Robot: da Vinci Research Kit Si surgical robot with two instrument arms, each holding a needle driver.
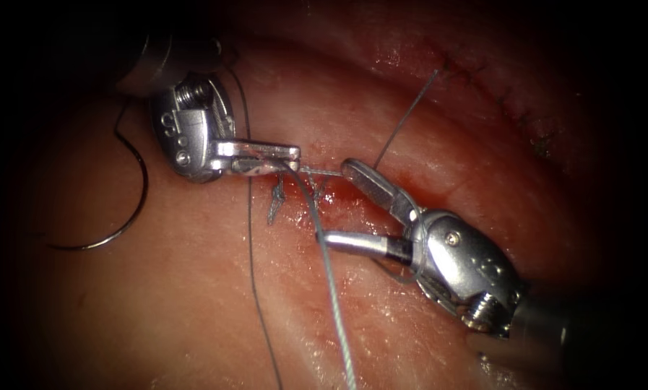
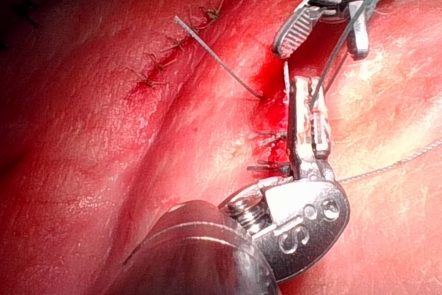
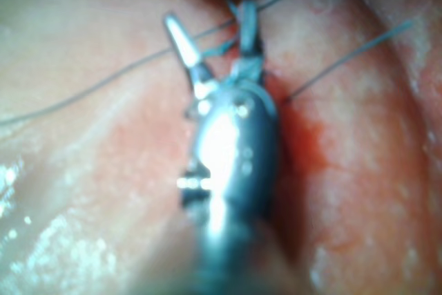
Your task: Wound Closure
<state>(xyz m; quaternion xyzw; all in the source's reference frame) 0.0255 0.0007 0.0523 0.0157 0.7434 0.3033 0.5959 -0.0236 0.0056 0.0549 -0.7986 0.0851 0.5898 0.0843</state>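
l tool (image 1: 266, 157) fingers pinching thin grey thread (image 1: 331, 289) at cut | r tool (image 1: 342, 206) fingers spread, hold nothing | curved steel needle (image 1: 132, 209) free on pink tissue (image 1: 193, 303), left of cut | thread limp, slippery: grip near knot

Left tool (image 1: 289, 159) clamped on thread (image 1: 331, 289); right tool (image 1: 334, 202) agape, empty; needle (image 1: 125, 209) loose on tissue (image 1: 193, 303).

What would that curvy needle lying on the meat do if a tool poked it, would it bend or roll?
The needle is thin bright metal holding a neat curve, so it probably stays stiff. It lies loose on the wet, shiny tissue left of the cut, held by neither tool, so a poke would likely slide or swivel it. Its trailing thread looks floppy.
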